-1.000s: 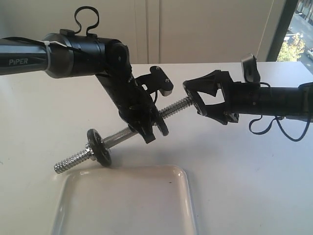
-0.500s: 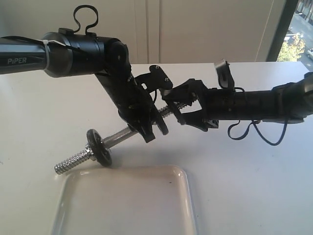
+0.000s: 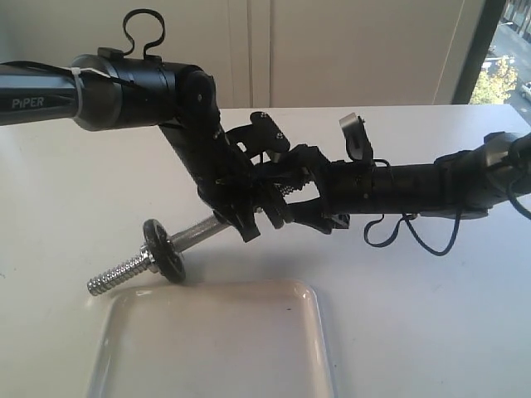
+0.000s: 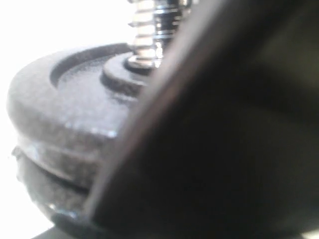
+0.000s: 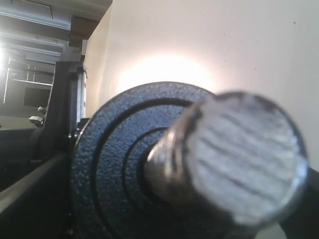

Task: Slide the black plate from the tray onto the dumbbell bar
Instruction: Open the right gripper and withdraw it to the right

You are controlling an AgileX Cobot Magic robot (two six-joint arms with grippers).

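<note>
now the rough black iron plate [image 5: 114,164] rides the chrome threaded dumbbell bar [image 3: 195,235], off the glossy white tray [image 3: 216,340]; left gripper [image 3: 249,222] clamps the bar; right gripper [image 3: 280,192], spread around a second plate, should push squarely along it.

The left hand [image 3: 264,217] and right hand [image 3: 292,196] crowd the dumbbell bar [image 3: 199,233] up top; lower thread [image 3: 120,274] free.

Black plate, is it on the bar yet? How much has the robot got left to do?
Nearly done. Done: the part of the tray in view holds no plate, and the black plate sits on the dumbbell bar. In hand: the left hand grips the bar's middle, and the right hand holds a second plate on the threaded end. Left: probably nudging it snug, then letting go.
</note>
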